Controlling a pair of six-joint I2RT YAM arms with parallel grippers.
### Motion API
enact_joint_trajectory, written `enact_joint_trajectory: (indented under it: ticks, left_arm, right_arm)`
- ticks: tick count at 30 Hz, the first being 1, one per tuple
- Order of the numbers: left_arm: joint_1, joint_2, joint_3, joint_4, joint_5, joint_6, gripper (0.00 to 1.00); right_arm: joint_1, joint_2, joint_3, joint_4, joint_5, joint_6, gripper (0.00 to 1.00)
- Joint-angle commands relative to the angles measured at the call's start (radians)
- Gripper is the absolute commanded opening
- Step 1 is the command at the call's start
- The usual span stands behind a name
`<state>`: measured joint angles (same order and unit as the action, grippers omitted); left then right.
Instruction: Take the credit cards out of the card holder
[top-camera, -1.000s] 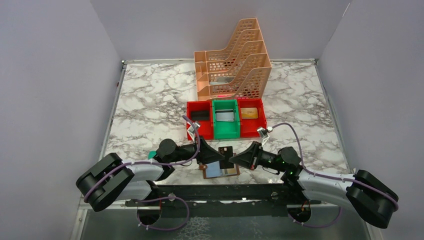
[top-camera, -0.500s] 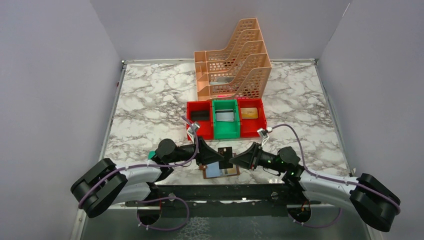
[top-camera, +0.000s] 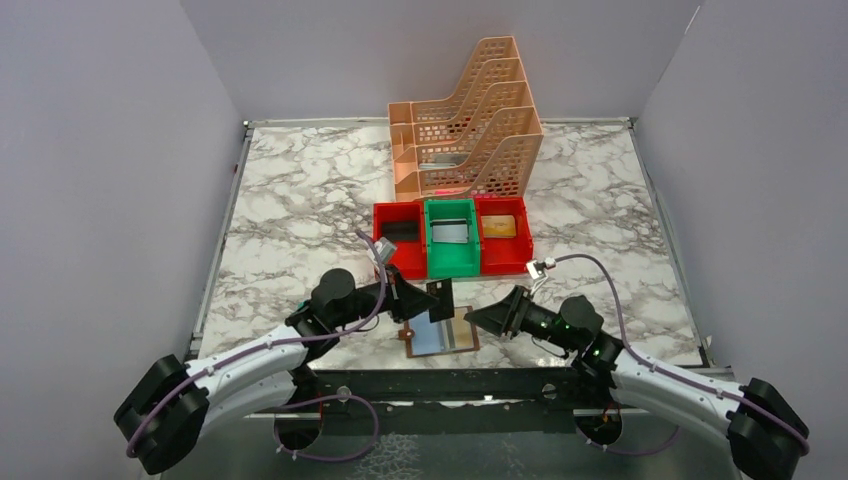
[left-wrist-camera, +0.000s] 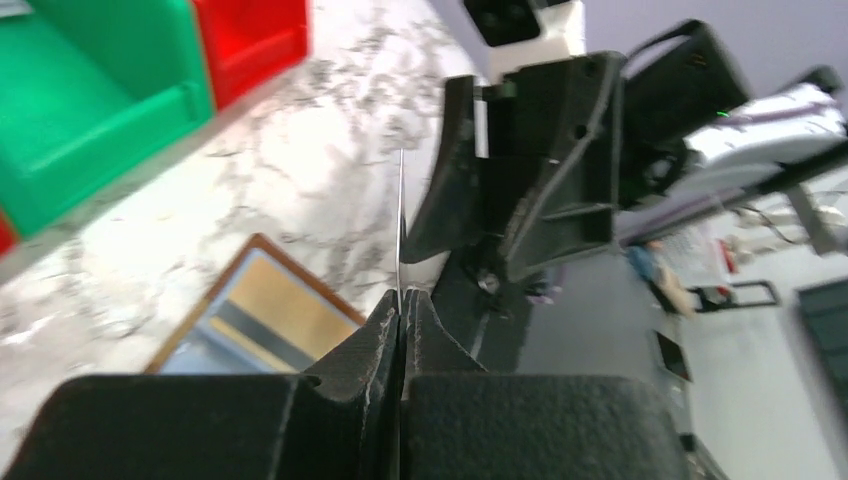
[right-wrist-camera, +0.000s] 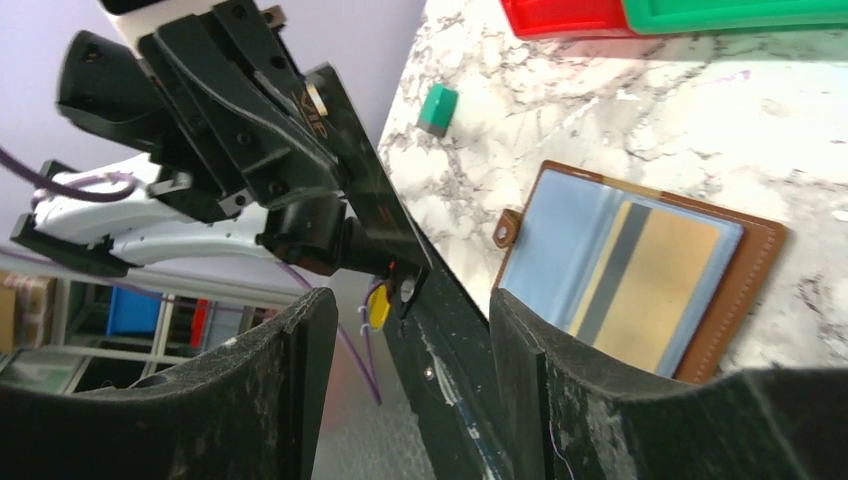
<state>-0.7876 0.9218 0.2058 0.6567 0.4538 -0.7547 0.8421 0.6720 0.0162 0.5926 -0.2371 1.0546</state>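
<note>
Holder lies open at 6 o'clock on bench, flat so pockets face up; left hand clamped on dark card, raised clear at holder's 11 o'clock; right hand, jaws apart, hovers at holder's 3 o'clock, having just let go of dark card; gold card left in pocket.

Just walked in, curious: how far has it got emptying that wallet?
Done: the card holder lies open. In hand: the left gripper pinches one dark card, held clear of it. Left: a gold card inside the holder; the right gripper hangs open nearby.
</note>
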Motion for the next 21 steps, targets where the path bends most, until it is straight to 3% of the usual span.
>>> enact_joint_trajectory:
  ticks: [1, 5, 12, 21]
  left_arm:
    - [-0.004, -0.077, 0.112, -0.391, -0.24, 0.179, 0.0]
    - [-0.004, -0.089, 0.229, -0.645, -0.459, 0.287, 0.0]
    - [-0.003, -0.003, 0.366, -0.802, -0.749, 0.405, 0.0]
    - [-0.006, 0.195, 0.521, -0.76, -0.779, 0.825, 0.0]
  right_arm:
    - [-0.008, -0.089, 0.009, -0.209, 0.111, -0.011, 0.63]
    - [-0.008, -0.171, 0.031, -0.323, 0.157, -0.03, 0.65]
    - [-0.008, -0.24, 0.064, -0.48, 0.247, -0.049, 0.66]
    - [-0.008, -0.23, 0.082, -0.503, 0.242, -0.074, 0.66]
